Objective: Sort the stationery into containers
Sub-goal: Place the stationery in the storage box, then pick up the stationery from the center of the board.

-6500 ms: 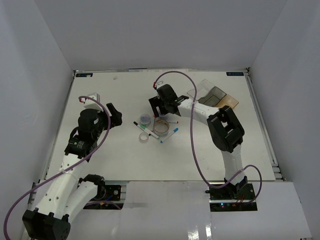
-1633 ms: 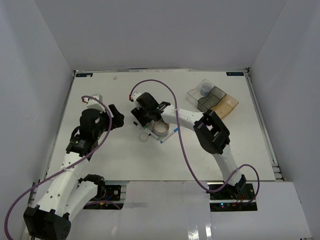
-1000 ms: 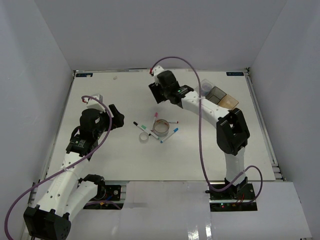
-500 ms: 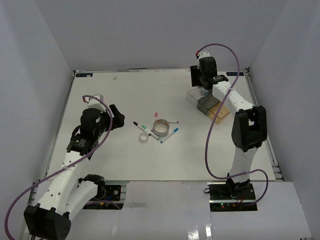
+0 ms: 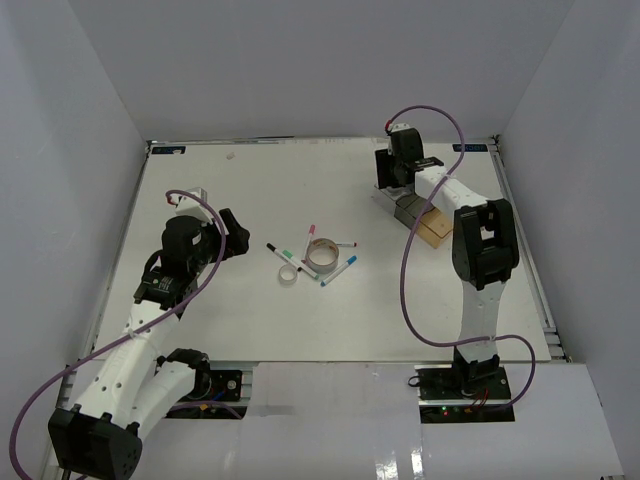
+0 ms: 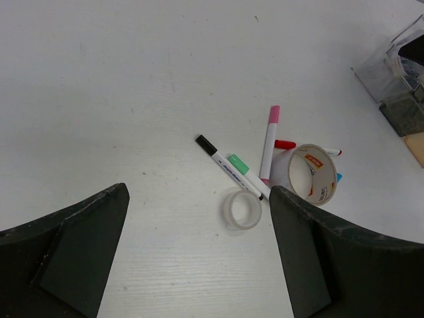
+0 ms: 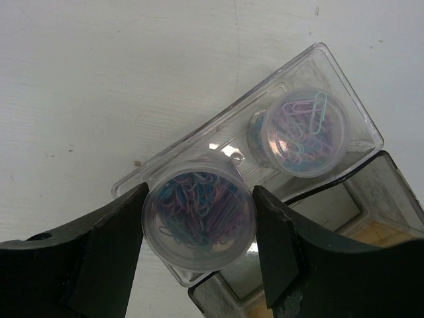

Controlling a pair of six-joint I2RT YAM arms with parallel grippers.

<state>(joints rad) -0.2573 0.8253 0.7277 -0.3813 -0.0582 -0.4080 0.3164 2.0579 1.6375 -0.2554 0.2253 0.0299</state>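
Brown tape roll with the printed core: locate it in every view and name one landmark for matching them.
Top external: the tape roll lies at the table's centre, among the markers.
Left wrist: right of centre, beside the pink-capped marker.
Right wrist: not in it; the right gripper holds a paper-clip tub at the clear bin.
Shared landmark: the smoky grey bin, in all three views.

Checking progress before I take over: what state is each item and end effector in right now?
left end effector: open, holding nothing.
right end effector: shut on the first tub.
first tub: gripped over the clear bin.
second tub: lying in the clear bin.
grey bin: visible part empty.
markers: capped, loose on the table.
tape rolls: loose on the table beside the markers.
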